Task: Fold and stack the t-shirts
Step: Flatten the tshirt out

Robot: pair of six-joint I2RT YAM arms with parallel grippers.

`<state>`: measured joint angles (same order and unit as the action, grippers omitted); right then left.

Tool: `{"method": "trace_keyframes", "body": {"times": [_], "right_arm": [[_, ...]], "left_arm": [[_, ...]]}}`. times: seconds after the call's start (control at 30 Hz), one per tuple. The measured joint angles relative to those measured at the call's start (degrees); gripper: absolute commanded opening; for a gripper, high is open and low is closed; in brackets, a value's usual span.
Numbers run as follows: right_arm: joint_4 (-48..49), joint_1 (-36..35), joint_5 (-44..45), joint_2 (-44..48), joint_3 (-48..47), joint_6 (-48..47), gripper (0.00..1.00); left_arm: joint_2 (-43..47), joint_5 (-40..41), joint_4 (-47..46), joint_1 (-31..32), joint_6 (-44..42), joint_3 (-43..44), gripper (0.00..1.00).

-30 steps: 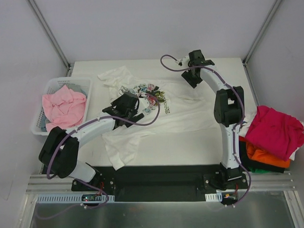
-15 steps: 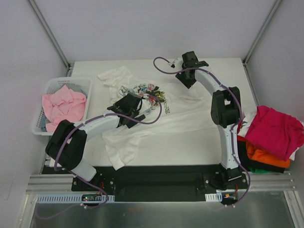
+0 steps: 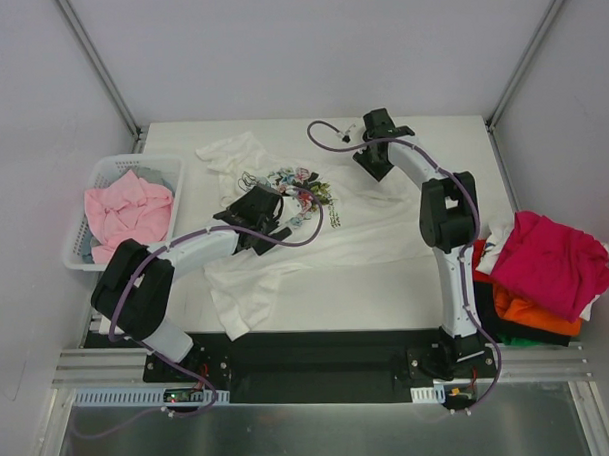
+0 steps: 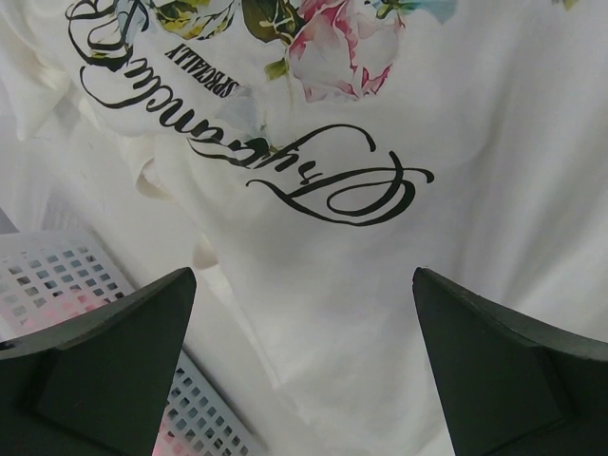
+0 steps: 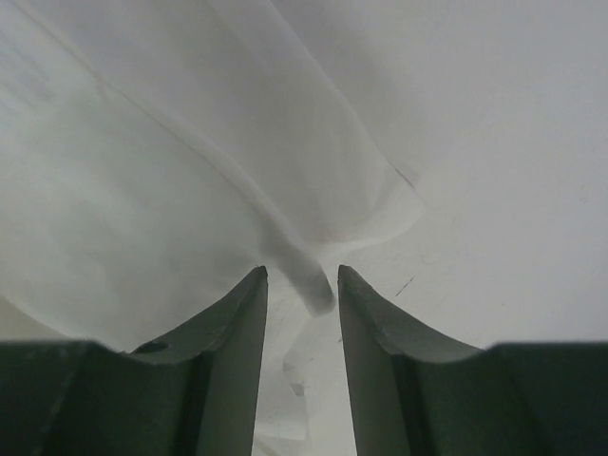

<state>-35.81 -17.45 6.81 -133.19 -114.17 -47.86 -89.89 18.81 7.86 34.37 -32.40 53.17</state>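
Well, the biggest thing here is the white table (image 3: 427, 284), and most of its middle is covered by the white t-shirt (image 3: 364, 226) with the flower print, spread out flat but rumpled. It lies straight below both grippers.

Off to the right of the right gripper (image 3: 374, 161), well apart from it and back toward that arm's base, sits a heap of shirts at the table's edge. The magenta t-shirt (image 3: 546, 265) is on top, the orange t-shirt (image 3: 523, 315) shows under it, and a dark t-shirt (image 3: 508, 333) is at the bottom.

To the left of the left gripper (image 3: 267, 211), also well apart, the white lattice basket (image 3: 107, 172) holds the crumpled pale pink t-shirt (image 3: 129, 214).

The left gripper hangs over the chest of the white shirt with its jaws spread wide and nothing between them. From its wrist camera the left gripper (image 4: 304, 285) frames bare white t-shirt (image 4: 456, 190) cloth, with the black script and a pink rose just ahead of the fingers, and a corner of the basket (image 4: 57, 275) at its left finger.

The right gripper is down at the far edge of the shirt. In its own camera the right gripper (image 5: 302, 275) has its fingers drawn narrow on either side of a raised fold at the white t-shirt (image 5: 142, 190) edge, with bare table to the right. I cannot tell whether they actually pinch the fold.
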Motion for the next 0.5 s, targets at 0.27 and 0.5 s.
{"method": "trace_keyframes", "body": {"times": [0.27, 0.5], "right_arm": [[0.0, 0.0, 1.0, -0.5, 0.0, -0.8, 0.15], [0.1, 0.0, 1.8, -0.6, 0.0, -1.3, 0.01]], "left_arm": [[0.0, -0.6, -0.3, -0.3, 0.3, -0.4, 0.99], [0.0, -0.9, -0.8, -0.3, 0.7, -1.6, 0.99]]}}
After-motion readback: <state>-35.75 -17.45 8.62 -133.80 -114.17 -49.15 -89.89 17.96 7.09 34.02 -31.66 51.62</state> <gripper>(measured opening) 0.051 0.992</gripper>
